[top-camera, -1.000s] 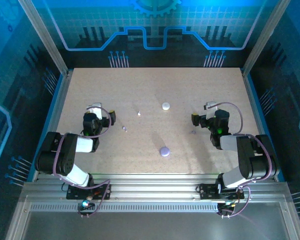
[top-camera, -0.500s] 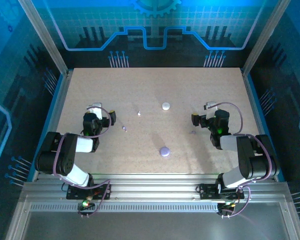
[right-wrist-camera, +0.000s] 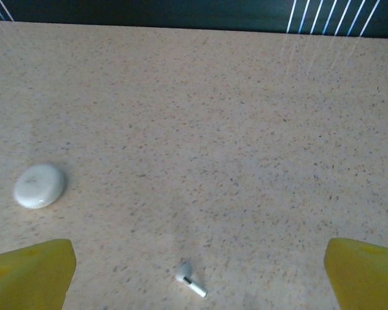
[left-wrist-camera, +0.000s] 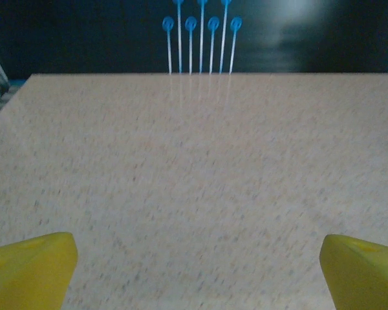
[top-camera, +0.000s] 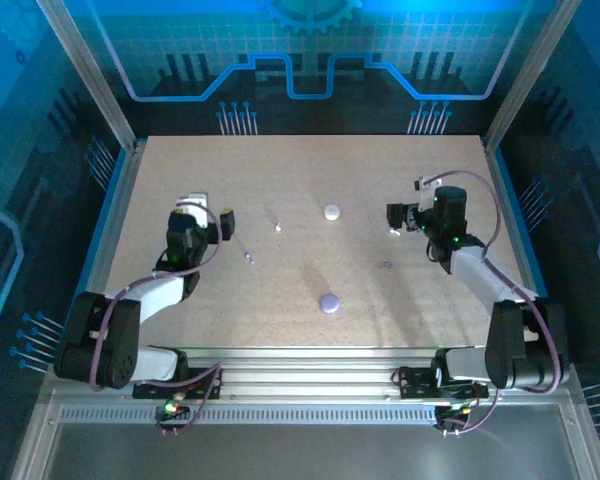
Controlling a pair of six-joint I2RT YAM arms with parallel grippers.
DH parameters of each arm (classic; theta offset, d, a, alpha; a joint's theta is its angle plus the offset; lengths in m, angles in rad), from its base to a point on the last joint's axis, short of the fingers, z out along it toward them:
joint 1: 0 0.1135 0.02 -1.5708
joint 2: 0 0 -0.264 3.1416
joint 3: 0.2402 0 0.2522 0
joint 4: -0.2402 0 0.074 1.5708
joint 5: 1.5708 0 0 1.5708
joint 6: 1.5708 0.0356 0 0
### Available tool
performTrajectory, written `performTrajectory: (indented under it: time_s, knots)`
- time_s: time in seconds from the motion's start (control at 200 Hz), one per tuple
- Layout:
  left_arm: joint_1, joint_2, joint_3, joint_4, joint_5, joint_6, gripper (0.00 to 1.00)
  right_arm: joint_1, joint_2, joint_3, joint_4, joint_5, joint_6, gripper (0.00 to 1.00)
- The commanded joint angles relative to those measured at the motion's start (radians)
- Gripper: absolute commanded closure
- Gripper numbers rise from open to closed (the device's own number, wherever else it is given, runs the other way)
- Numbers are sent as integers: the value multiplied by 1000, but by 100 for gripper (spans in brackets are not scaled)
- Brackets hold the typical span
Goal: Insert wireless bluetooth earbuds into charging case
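The left gripper (top-camera: 224,224) is seen released above the left part of the speckled table (top-camera: 310,170), its yellow fingertips (left-wrist-camera: 29,268) spread wide with nothing between them. Near it, to the right, the lavender earbud (top-camera: 248,257) is found, with the whitish earbud (top-camera: 278,227) slightly farther back. The white round case (top-camera: 331,212) is set near mid-table, and the lavender round case (top-camera: 329,302) nearer the arms. The right gripper (top-camera: 393,220) is likewise released, with nothing grasped.
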Motion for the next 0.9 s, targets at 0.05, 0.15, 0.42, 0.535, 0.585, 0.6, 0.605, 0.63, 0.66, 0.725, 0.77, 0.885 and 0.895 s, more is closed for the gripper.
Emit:
performTrajectory:
  time_s: [0.05, 0.15, 0.42, 0.535, 0.585, 0.6, 0.605, 0.63, 0.66, 0.725, 0.77, 0.885, 0.895]
  knots:
    - [-51, -77, 176, -353, -18, -49, 6, 67, -54, 187, -518, 69, 121, 0]
    - [-99, -84, 267, -511, 35, -21, 8, 112, -86, 250, -707, 85, 172, 0]
    - [-269, -162, 371, -792, 250, 126, 16, 165, -248, 217, -852, -37, 313, 0]
    - [-352, -225, 347, -834, 318, 144, 18, 147, -312, 164, -834, -75, 334, 0]
    - [-390, -241, 339, -858, 347, 164, 18, 116, -324, 145, -818, -136, 329, 0]
    - [-403, -244, 338, -866, 349, 170, 18, 104, -325, 139, -814, -156, 329, 0]
    - [-408, -243, 337, -868, 349, 171, 18, 99, -325, 137, -813, -163, 328, 0]
    - [-428, -244, 337, -884, 350, 184, 18, 76, -323, 129, -806, -198, 330, 0]
    - [-455, -243, 339, -908, 352, 201, 18, 52, -320, 120, -796, -240, 330, 2]
    - [-512, -229, 349, -962, 335, 239, 18, 7, -307, 110, -786, -313, 328, 5]
    - [-556, -213, 357, -994, 326, 260, 18, -16, -297, 107, -783, -354, 317, 7]
    - [-661, -144, 391, -1063, 298, 297, 19, -69, -274, 99, -780, -423, 302, 10]
    - [-669, -137, 395, -1070, 297, 300, 19, -74, -273, 99, -780, -429, 302, 10]
